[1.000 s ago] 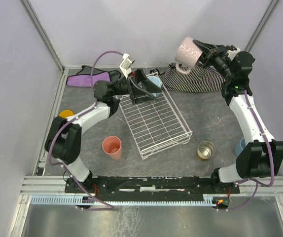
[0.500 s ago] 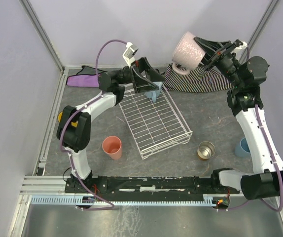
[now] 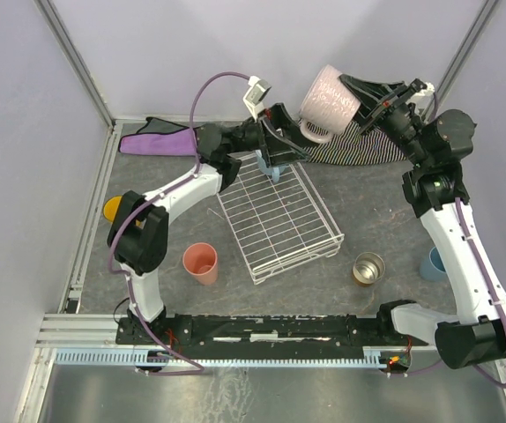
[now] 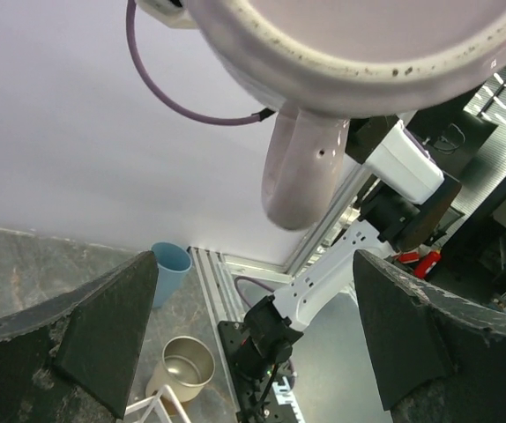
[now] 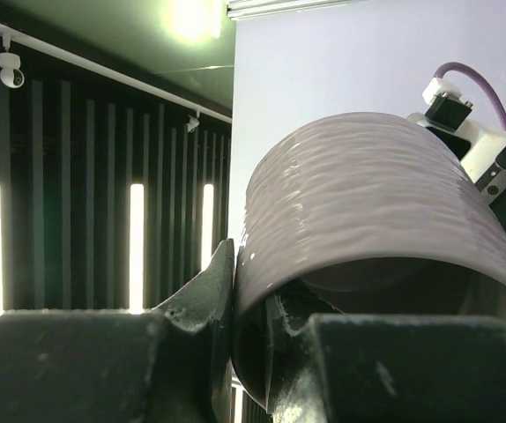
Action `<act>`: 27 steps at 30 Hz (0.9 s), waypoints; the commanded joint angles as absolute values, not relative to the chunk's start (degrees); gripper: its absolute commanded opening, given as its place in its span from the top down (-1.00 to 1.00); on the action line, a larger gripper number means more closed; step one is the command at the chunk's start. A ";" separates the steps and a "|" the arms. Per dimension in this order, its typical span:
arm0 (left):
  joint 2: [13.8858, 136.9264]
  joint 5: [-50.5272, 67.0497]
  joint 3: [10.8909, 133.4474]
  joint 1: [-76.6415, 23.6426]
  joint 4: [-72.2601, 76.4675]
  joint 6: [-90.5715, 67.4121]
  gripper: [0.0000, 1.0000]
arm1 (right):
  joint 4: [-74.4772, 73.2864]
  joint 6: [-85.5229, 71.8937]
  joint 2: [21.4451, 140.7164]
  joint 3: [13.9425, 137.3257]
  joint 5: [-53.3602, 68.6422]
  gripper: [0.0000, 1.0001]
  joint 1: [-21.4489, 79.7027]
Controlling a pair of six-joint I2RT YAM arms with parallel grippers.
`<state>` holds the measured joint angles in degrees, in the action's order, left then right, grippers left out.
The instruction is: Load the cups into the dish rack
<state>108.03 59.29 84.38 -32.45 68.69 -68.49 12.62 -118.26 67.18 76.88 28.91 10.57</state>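
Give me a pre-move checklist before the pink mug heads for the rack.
1. Grip: the right gripper has its fingers clamped on the wall of the pale pink ceramic mug: ok.
2. The left gripper is open: ok.
3. Mug's path free: not ok, the left gripper's fingers sit close beneath the mug.
4. Bare grid in the white wire dish rack: ok.
5. The small light blue mug at the rack's far end is free of the left gripper: ok.

Grey table [image 3: 376,207] carries: dish rack [image 3: 275,218], salmon tumbler [image 3: 202,263], metal cup [image 3: 368,268], blue tumbler [image 3: 430,263], yellow mug [image 3: 113,209], purple cloth [image 3: 152,141], striped cloth [image 3: 368,152].
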 commanded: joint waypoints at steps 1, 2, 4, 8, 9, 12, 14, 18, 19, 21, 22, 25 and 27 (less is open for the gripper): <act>104.94 55.37 86.98 -33.45 68.38 -65.64 -0.92 | 19.92 -120.74 65.59 76.87 25.65 0.99 11.45; 104.61 54.81 87.07 -33.62 67.86 -64.97 -0.91 | 20.10 -120.76 65.34 76.37 25.26 0.99 11.66; 103.82 53.78 87.44 -33.94 65.75 -62.74 -0.85 | 20.68 -120.83 65.18 75.44 24.76 0.99 11.83; 103.89 52.95 88.98 -34.58 63.67 -60.99 -0.81 | 22.02 -121.09 65.00 74.18 23.72 0.99 11.97; 104.15 52.68 89.29 -34.69 64.18 -61.35 -0.80 | 22.33 -121.00 65.02 74.04 23.59 0.99 12.15; 104.68 51.48 89.71 -35.28 65.20 -61.71 -0.76 | 22.80 -120.87 65.20 73.80 23.06 0.99 12.53; 105.21 51.16 90.65 -35.81 65.64 -62.14 -0.65 | 23.90 -121.26 65.42 73.37 22.66 0.99 12.72; 106.73 50.87 92.36 -37.24 66.99 -63.67 -0.48 | 24.93 -121.54 66.13 73.68 22.25 0.99 12.93; 107.04 50.90 92.78 -37.61 67.21 -63.88 -0.42 | 25.14 -121.55 66.33 73.73 22.17 0.99 13.07; 107.43 50.54 92.97 -38.08 67.52 -64.02 -0.35 | 25.96 -121.91 66.66 73.62 21.78 0.99 13.26; 107.65 50.46 93.14 -38.28 67.51 -64.04 -0.31 | 26.31 -122.10 66.77 73.57 21.63 0.99 13.31; 108.01 50.30 93.39 -38.48 67.93 -64.50 -0.21 | 26.62 -122.26 67.41 74.33 21.89 0.99 13.34; 108.10 50.27 93.55 -38.58 67.94 -64.55 -0.11 | 26.75 -122.37 67.79 74.53 21.87 0.99 13.45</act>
